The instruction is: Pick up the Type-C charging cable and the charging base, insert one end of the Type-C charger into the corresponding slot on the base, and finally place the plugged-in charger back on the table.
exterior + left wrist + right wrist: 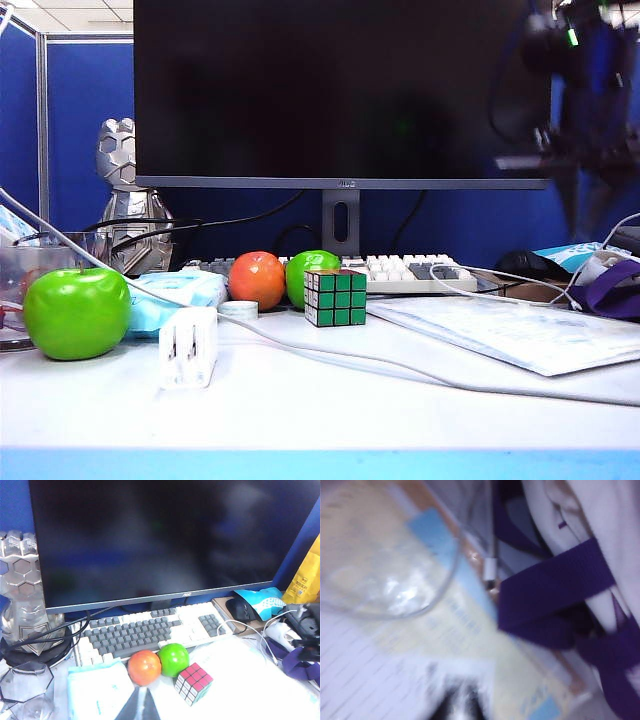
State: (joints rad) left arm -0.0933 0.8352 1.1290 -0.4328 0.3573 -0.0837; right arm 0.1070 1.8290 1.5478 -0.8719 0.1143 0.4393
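Observation:
The charging base (188,347), a small white block, stands on the table (320,415) near the front left, with nothing touching it. The Type-C charging cable (468,291) lies thin and white at the right. In the right wrist view its small white plug (491,569) with a metal tip rests beside a purple strap. My right gripper (459,705) hovers over the papers short of that plug, too blurred to read its jaws. The right arm (575,90) is a dark blur at the upper right. My left gripper (139,706) hangs shut and empty above the tissue pack and fruit.
A thick white cord (330,352) crosses the table behind the base. Around it are a green apple (77,312), a light-blue tissue pack (175,295), an orange fruit (258,280), a Rubik's cube (335,297), a keyboard (400,272), a monitor (340,90), paper sheets (520,335) and a purple-strapped bag (610,285).

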